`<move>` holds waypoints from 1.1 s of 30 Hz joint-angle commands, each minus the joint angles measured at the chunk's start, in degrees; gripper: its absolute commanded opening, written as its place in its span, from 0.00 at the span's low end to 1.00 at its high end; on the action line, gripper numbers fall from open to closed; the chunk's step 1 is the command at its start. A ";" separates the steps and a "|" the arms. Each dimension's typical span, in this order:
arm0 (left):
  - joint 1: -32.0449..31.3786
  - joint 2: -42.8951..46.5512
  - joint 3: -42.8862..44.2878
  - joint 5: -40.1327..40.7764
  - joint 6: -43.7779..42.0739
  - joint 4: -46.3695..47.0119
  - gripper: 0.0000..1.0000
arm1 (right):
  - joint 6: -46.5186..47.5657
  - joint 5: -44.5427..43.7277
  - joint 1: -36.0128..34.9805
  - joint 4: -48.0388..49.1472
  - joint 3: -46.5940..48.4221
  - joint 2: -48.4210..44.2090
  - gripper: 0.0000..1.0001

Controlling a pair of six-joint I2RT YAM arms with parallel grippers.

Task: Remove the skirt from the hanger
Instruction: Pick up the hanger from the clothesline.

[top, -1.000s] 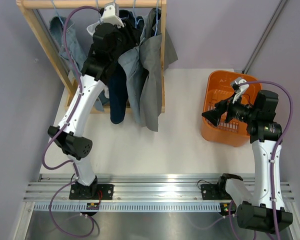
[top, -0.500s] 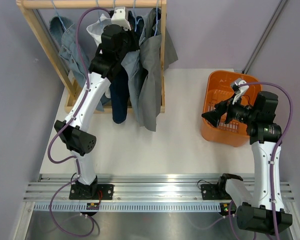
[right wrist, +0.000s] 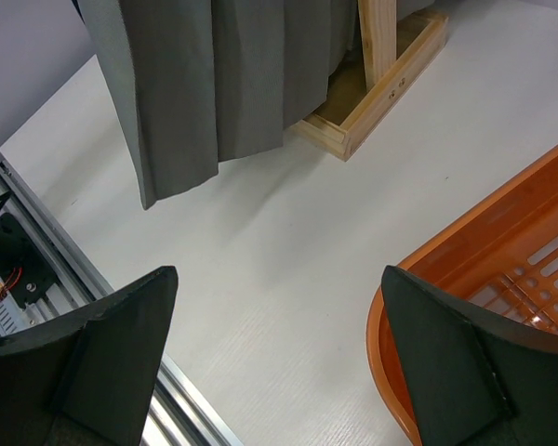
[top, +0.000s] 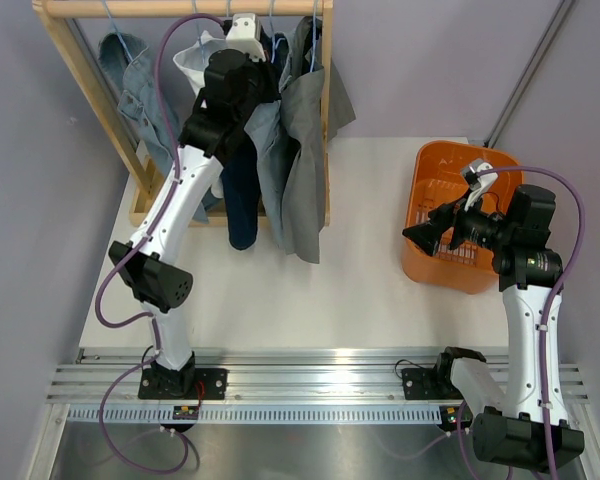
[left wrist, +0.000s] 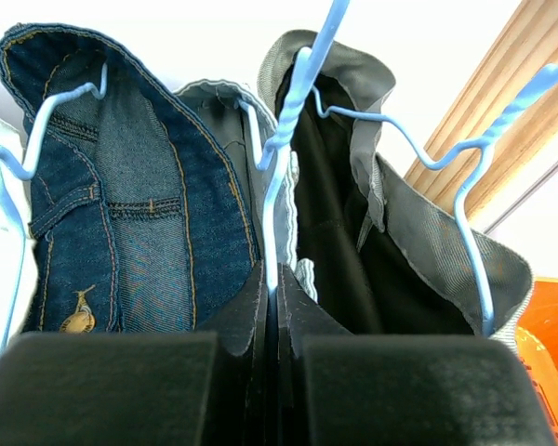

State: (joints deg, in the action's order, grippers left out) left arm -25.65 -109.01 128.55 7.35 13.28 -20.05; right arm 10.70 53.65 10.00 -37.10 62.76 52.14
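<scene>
White table (top: 350, 290) in front of a lilac wall carries a wooden clothes rack (top: 327, 110) at its far left corner. From the rack's rail hangs the grey skirt (top: 302, 175), on a pale blue wire hanger (left wrist: 284, 139) close to the right post; the wrist view looks down into its dark-lined waistband (left wrist: 353, 223). The left gripper (left wrist: 273, 283) is up among the clothes, its 2 black fingers pressed together on one wire arm of the denim garment's hanger beside the skirt's, just under the twist. A denim garment (left wrist: 139, 214) hangs just to the left of the skirt on its own blue hanger, and dark navy trousers (top: 242, 200) hang below the left arm. Well apart, at the table's right side, stands an orange basket (top: 430, 190). The right gripper (right wrist: 274, 279) hovers by the basket's left rim, jaws spread wide and holding nothing.
</scene>
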 commanded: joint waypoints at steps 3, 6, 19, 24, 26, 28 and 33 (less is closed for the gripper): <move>-0.81 6.53 2.76 0.99 -0.97 7.75 0.00 | -0.77 1.28 -0.24 2.03 -0.27 -0.81 0.99; -0.89 7.67 2.41 0.82 -0.80 7.92 0.00 | -0.86 1.46 -0.24 2.03 -0.36 -0.81 1.00; -0.89 12.68 -4.26 0.82 0.43 8.28 0.00 | 0.20 3.04 -0.24 1.16 -0.36 -0.90 0.99; -0.89 18.29 -10.15 0.03 1.22 6.78 0.00 | 4.50 9.35 -0.24 -2.35 0.60 -0.64 0.99; -0.89 20.49 -13.92 -1.20 1.40 5.82 0.00 | 7.47 11.21 -0.24 -5.50 1.39 0.15 0.99; -0.89 23.92 -16.39 -2.95 1.40 4.68 0.00 | 9.59 13.23 -0.24 -9.02 2.54 1.20 0.99; -0.98 33.32 -28.60 -5.24 1.05 0.90 0.00 | 16.10 16.66 -0.24 -15.80 5.00 3.75 0.99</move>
State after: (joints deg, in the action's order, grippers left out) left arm -26.26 -84.05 104.03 4.58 14.02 -22.37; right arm 20.64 65.25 10.00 -46.81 64.49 54.61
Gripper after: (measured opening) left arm 0.025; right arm 0.993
